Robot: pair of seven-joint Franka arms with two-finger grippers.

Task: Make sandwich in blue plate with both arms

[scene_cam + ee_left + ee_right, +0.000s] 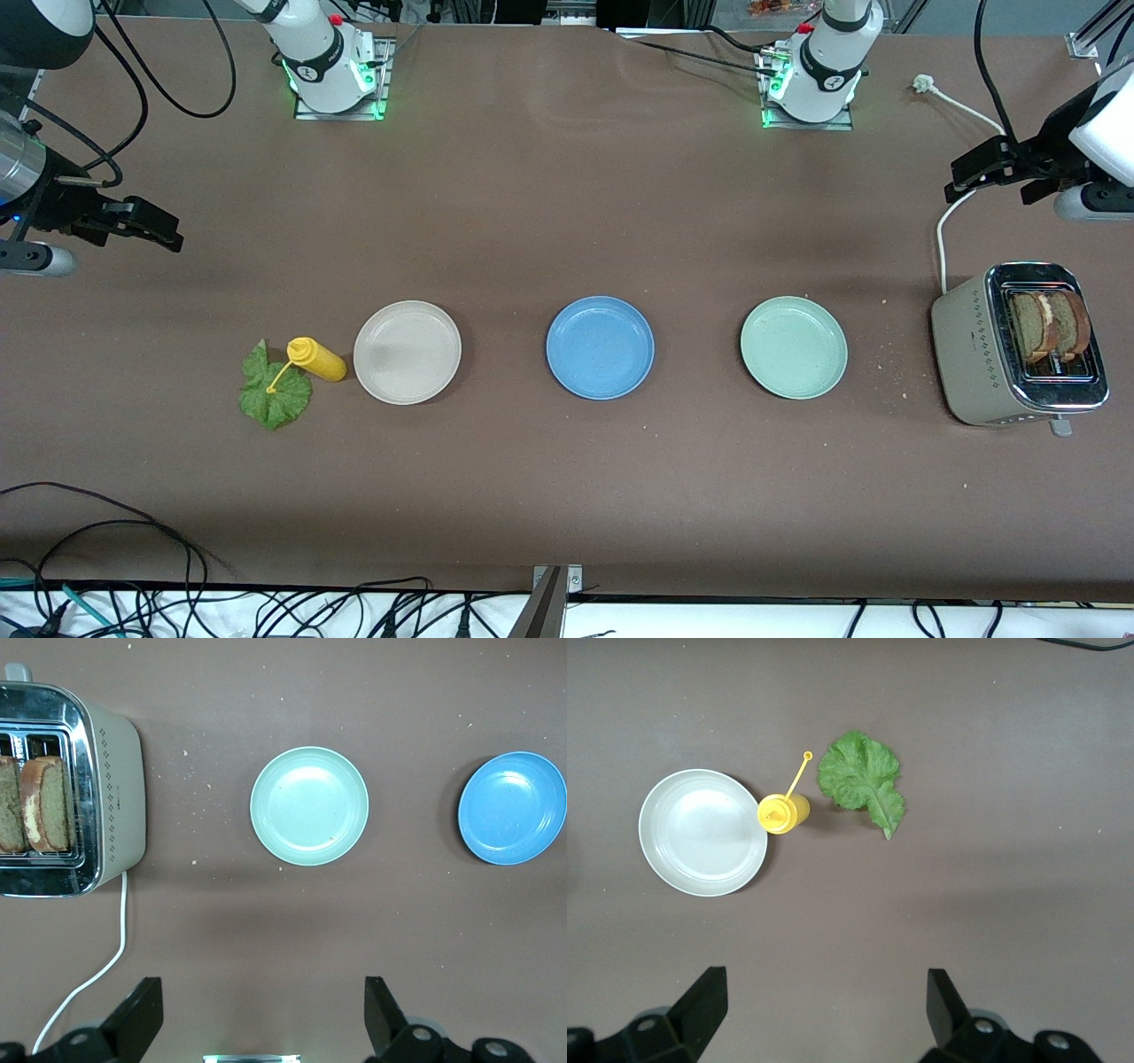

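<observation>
So far: nothing assembled; both arms wait, raised.
Right gripper [146, 226]: open, empty, over bare bench by the lettuce leaf [273, 395].
Blue plate [600, 346]: empty, mid-bench.
Bread slices [1051, 324]: in the toaster [979, 354].
Left gripper [988, 173]: open, empty.
Next: probably lift a slice.

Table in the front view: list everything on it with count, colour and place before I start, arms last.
blue plate: one, medium blue, mid-table, nothing on it.
beige plate: one, beside the blue plate toward the right arm's end.
pale green plate: one, toward the left arm's end.
squeeze bottle: one, yellow, beside the beige plate.
lettuce leaf: one, green, by the bottle's nozzle.
toaster: one, beige, at the left arm's end.
bread slices: two, brown, in the toaster slots.
left gripper: open, waiting above the toaster's end.
right gripper: open, waiting above the lettuce's end.
</observation>
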